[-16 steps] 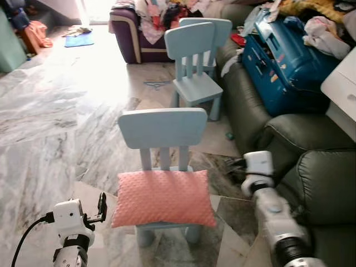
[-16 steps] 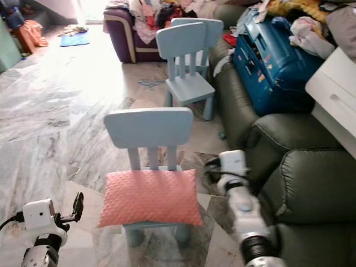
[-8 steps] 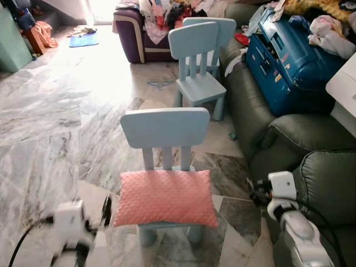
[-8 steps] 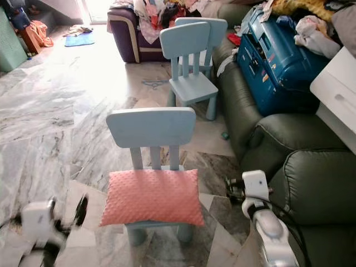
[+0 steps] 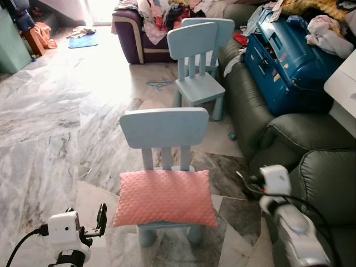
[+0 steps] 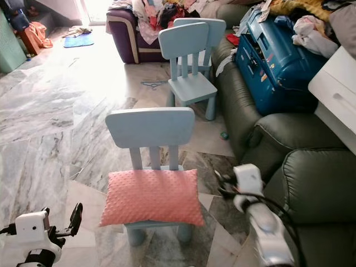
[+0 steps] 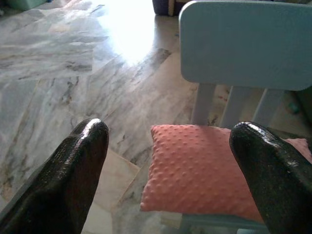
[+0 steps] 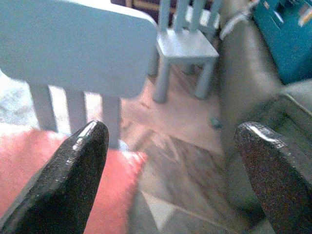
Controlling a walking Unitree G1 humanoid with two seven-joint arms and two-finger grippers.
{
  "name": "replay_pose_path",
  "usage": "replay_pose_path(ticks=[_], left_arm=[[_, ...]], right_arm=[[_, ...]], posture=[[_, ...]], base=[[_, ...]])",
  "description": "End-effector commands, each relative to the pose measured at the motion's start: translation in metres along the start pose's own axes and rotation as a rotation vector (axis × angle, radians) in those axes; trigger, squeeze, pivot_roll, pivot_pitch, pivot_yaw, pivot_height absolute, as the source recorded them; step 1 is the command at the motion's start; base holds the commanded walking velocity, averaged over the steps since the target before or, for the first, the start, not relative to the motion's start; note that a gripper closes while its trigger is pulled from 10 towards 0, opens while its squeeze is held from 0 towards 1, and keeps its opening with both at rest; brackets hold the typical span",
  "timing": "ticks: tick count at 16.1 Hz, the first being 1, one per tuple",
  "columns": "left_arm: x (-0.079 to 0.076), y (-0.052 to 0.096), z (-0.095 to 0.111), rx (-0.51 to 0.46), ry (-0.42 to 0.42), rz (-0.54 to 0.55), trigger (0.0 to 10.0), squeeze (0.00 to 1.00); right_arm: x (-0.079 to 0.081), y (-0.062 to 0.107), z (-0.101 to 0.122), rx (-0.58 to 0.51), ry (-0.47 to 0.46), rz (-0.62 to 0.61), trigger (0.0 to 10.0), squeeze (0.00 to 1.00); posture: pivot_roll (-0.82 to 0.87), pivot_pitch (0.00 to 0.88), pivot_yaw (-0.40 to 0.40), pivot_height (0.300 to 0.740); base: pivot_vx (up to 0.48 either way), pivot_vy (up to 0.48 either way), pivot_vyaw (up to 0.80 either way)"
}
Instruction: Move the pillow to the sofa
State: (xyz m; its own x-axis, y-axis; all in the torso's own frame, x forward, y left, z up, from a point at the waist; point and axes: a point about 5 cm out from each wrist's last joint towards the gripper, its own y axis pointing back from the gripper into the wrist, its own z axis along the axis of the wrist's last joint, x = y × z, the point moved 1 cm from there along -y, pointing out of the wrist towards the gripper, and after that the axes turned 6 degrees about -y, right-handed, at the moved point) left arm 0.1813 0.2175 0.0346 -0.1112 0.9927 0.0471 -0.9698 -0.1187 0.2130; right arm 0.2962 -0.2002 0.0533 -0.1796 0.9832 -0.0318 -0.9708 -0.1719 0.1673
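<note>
Marble floor (image 5: 50, 122) | pink pillow (image 5: 164, 197) on blue chair (image 5: 163, 129) between grippers | left gripper (image 7: 170, 161) spread wide, apart | right gripper (image 8: 170, 165) spread wide, apart | sofa (image 5: 311, 161) beyond right gripper

White wrist housings, silver ribbed forearm (image 5: 297, 236), black cables, long glossy black fingers (image 7: 78, 170).
</note>
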Motion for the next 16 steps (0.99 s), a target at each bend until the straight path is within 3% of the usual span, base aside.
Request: replay_pose_path(ticks=[1,5,9,16], left_arm=[[0.004,0.002,-0.008,0.030,0.004,0.008,10.0,0.00],[0.002,0.005,-0.010,0.036,0.027,-0.003,10.0,0.00],[-0.001,0.006,-0.015,0.048,0.030,-0.010,10.0,0.00],[-0.009,0.009,-0.002,0.016,0.022,-0.010,10.0,0.00]], right_arm=[[0.007,-0.003,-0.001,0.007,-0.018,0.024,10.0,0.00],[0.028,-0.009,0.009,-0.021,-0.024,0.088,10.0,0.00],[0.035,-0.007,0.013,-0.020,-0.026,0.111,10.0,0.00],[0.043,0.000,0.017,-0.006,-0.033,0.139,10.0,0.00]], posture=[[-0.13,0.102,0.008,0.740],[-0.12,0.113,-0.008,0.740],[-0.12,0.122,-0.012,0.740],[-0.12,0.140,-0.009,0.740]], base=[[0.000,0.000,0.00],[0.000,0.000,0.00],[0.000,0.000,0.00],[0.000,0.000,0.00]])
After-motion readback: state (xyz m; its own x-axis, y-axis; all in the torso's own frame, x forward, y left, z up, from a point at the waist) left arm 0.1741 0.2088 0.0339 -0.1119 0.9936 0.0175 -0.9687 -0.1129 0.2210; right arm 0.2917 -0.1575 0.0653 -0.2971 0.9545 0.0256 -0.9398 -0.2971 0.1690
